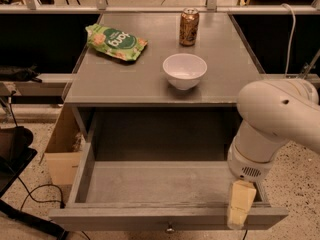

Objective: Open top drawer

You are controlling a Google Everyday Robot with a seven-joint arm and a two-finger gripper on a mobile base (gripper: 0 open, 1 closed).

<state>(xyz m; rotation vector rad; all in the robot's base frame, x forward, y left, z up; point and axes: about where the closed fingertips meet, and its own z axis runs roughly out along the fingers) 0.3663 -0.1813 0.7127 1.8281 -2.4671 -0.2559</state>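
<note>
The top drawer [100,217] is a wide grey drawer under the table top, pulled far out toward me. Its inside shows a bare grey floor [150,183]. A small round metal knob [170,229] sits at the centre of its front, at the bottom edge of the view. My gripper [240,204] hangs from the white arm [280,119] at the right. It is over the drawer's front right corner, its tan tip against the front panel and to the right of the knob.
On the grey table top [125,81] stand a white bowl [184,70], a brown can [189,27] and a green snack bag [115,41]. A cardboard box [62,146] sits left of the drawer. Black cables [30,199] lie on the floor at left.
</note>
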